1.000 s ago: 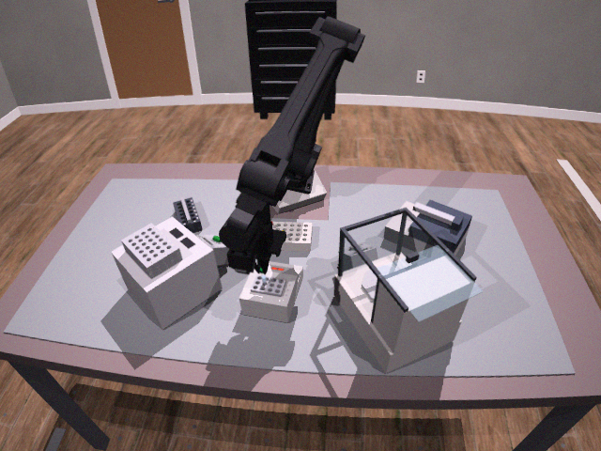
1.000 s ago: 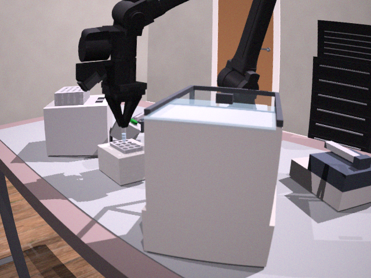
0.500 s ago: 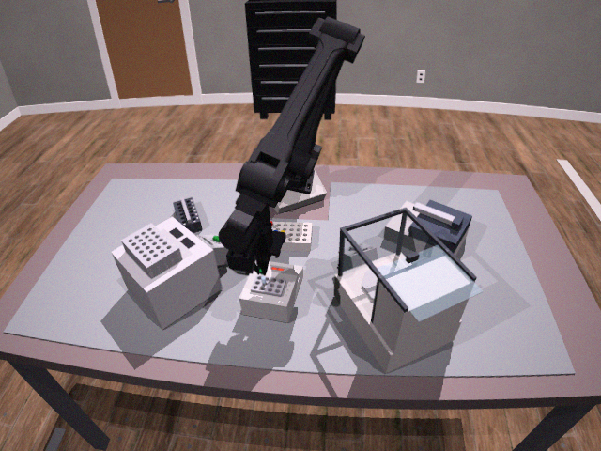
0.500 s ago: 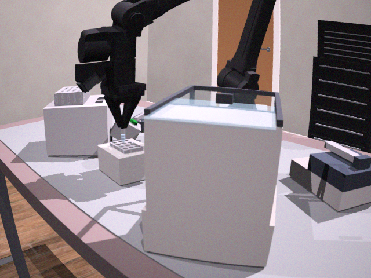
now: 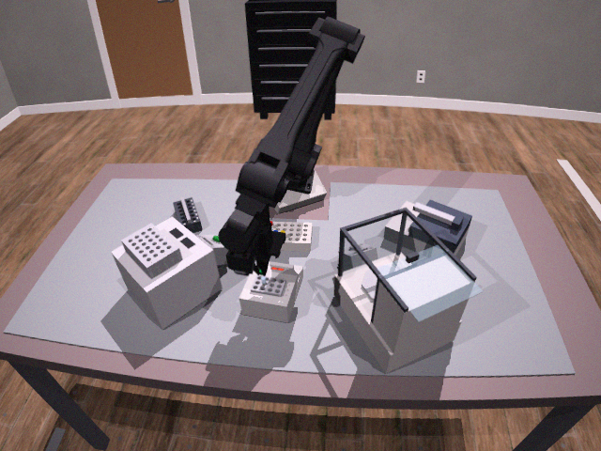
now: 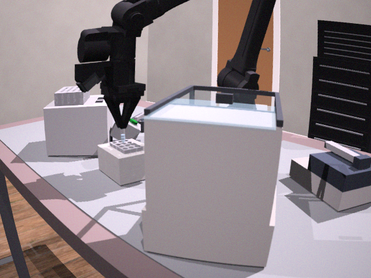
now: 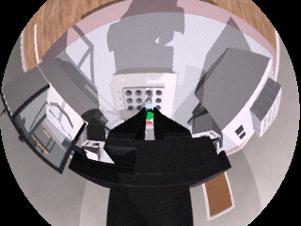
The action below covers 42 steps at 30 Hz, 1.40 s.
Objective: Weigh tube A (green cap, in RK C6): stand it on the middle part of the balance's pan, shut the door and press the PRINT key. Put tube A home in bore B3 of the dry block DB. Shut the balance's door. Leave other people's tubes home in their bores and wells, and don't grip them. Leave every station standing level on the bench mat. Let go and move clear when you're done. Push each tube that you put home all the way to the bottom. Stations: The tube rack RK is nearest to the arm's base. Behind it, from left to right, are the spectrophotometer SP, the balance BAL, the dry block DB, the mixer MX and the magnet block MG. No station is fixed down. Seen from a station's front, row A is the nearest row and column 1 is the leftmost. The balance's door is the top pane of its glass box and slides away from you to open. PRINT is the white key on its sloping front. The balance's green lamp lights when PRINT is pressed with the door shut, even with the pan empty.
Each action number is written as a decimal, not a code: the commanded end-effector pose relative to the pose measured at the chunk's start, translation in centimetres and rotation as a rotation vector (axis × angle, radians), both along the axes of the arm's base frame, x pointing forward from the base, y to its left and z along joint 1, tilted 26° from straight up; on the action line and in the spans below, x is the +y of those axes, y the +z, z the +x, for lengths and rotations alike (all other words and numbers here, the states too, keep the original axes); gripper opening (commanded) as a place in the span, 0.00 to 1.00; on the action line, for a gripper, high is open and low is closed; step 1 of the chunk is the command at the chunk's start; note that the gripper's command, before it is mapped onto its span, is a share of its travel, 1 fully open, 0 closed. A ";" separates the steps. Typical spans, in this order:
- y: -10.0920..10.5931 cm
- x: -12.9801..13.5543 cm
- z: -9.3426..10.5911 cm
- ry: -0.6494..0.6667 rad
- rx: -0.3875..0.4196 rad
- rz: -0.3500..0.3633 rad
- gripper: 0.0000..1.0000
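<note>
Tube A (image 5: pixel 263 280) (image 6: pixel 122 138) (image 7: pixel 150 115), in transfer to its home station. The gripper (image 5: pixel 262 270) (image 6: pixel 122 127) (image 7: pixel 150 110) is closed on the tube at its green cap, the two fingertips meeting around it. The tube hangs upright at the dry block (image 5: pixel 266 309) (image 6: pixel 118 164) (image 7: pixel 169 84), its pale, translucent body projecting below the fingers. In the wrist view it lines up with the third column, apparently at the middle row, which agrees with bore B3; whether its tip has entered the bore cannot be told.

Progress of the task: removal from the rack (image 5: pixel 303 231) is complete, and placement appears to be the step in hand. The balance (image 5: pixel 426 315) (image 6: pixel 209 185) (image 7: pixel 71 85) bears no tube on the visible part of its pan (image 5: pixel 371 285). Its door (image 5: pixel 432 281) (image 6: pixel 209 114) stands slid back, leaving the top of the glass box open. The lamp and PRINT key cannot be made out, so a completed weighing can be neither confirmed nor excluded. Left to do are the full seating of the tube, its release and the shutting of the door.

Appearance of the tube: slender and light blue below, with a rounded, bright green cap largely masked by the dark fingers.
</note>
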State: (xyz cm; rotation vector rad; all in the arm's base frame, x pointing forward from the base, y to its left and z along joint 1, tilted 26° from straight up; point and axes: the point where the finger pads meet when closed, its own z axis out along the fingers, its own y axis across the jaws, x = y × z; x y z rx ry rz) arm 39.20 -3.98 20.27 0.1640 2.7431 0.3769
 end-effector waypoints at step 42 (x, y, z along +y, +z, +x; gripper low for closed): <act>0.6 0.1 0.8 0.000 -0.024 -0.007 0.09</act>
